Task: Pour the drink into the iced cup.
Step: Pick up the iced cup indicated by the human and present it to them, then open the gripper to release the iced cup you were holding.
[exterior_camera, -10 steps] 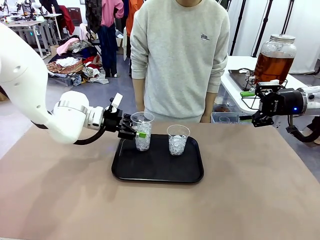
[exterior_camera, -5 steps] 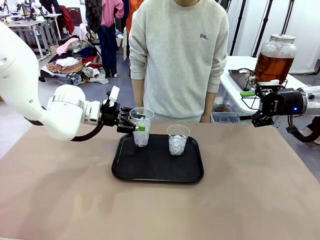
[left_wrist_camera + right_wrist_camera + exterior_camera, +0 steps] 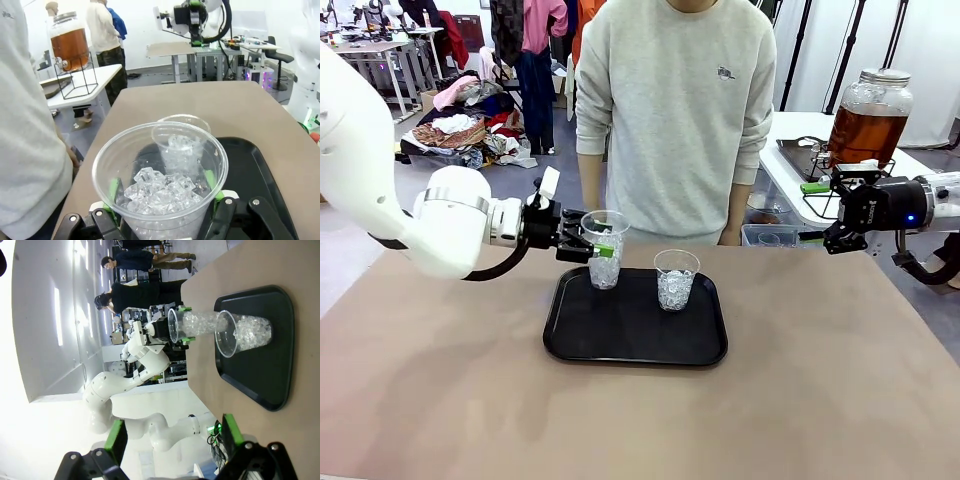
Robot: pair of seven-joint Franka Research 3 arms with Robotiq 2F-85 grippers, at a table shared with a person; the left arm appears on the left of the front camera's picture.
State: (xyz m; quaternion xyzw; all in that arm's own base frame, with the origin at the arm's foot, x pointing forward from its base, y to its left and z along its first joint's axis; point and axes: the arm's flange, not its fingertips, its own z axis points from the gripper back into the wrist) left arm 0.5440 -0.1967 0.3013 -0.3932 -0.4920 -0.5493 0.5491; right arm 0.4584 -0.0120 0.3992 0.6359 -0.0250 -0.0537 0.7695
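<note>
Left gripper (image 3: pixel 603 249) clamped on iced cup (image 3: pixel 605 273), raised higher above black tray (image 3: pixel 620 345) than before; right gripper (image 3: pixel 172 438) gaping, empty, unmoved.

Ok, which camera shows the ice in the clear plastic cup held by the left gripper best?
The left wrist view: it looks down into the clear plastic cup, ice cubes plain. The front view shows the cup small, side-on; the right wrist view shows it distant and sideways.

The left gripper (image 3: pixel 601 250), clamped on the ice-filled cup (image 3: pixel 605 268), has climbed in the front view. The cup's base, low at the black tray (image 3: pixel 635 345) a second ago, now hangs above its far-left corner. The arm's white wrist has risen too, drawing leftward.
</note>
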